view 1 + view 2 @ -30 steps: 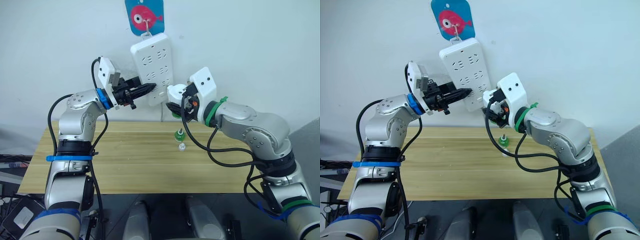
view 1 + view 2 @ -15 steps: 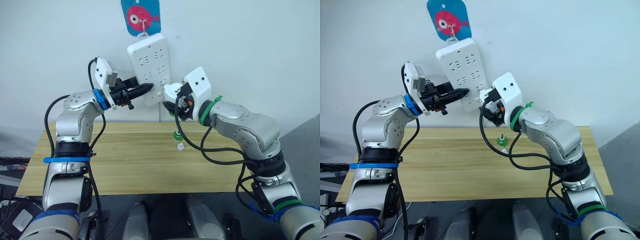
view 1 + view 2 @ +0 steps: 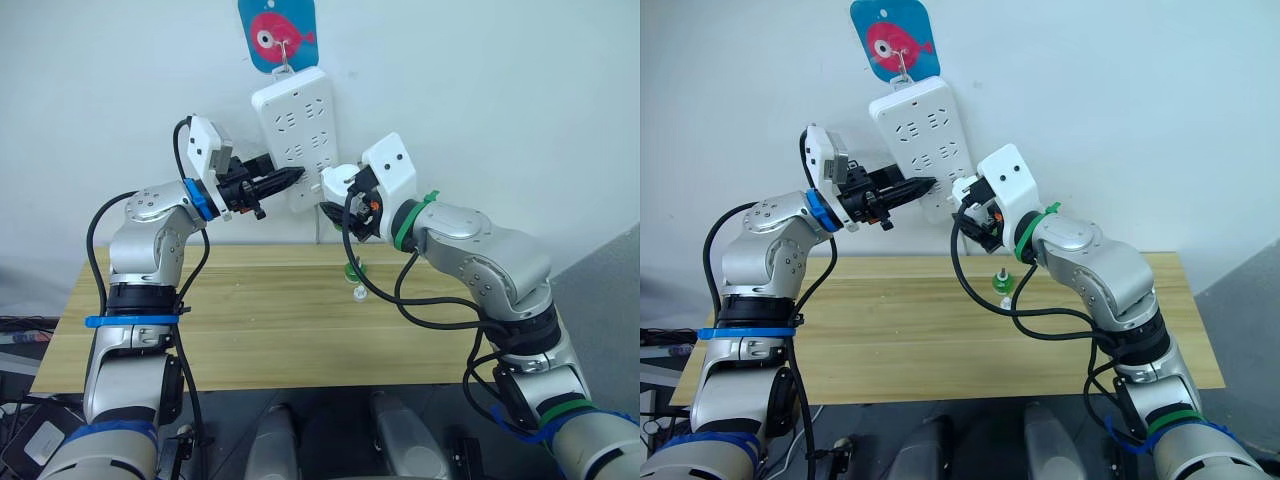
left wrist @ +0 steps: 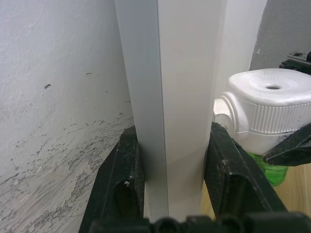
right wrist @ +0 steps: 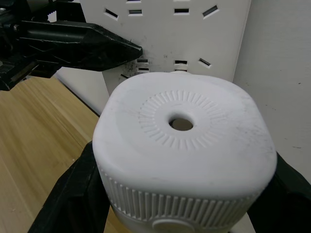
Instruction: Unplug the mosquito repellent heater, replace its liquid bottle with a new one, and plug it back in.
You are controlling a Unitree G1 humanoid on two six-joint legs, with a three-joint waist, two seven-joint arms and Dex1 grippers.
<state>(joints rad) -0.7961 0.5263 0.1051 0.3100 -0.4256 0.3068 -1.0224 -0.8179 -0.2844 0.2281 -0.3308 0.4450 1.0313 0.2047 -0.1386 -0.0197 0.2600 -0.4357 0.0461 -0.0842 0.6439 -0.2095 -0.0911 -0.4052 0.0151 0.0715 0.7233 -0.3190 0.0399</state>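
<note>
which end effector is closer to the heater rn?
Right. The right end effector is shut on the mosquito repellent heater, next to the power strip. The left end effector clamps the strip's edge, with the heater just beside it.

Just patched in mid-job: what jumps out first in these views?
Both hands meet at the white power strip hanging on the wall under a blue fish hook. The left hand clamps the strip's edge, while the right hand grips the mosquito repellent heater against the strip's lower sockets. Below, a green bottle stands on the wooden table.
</note>
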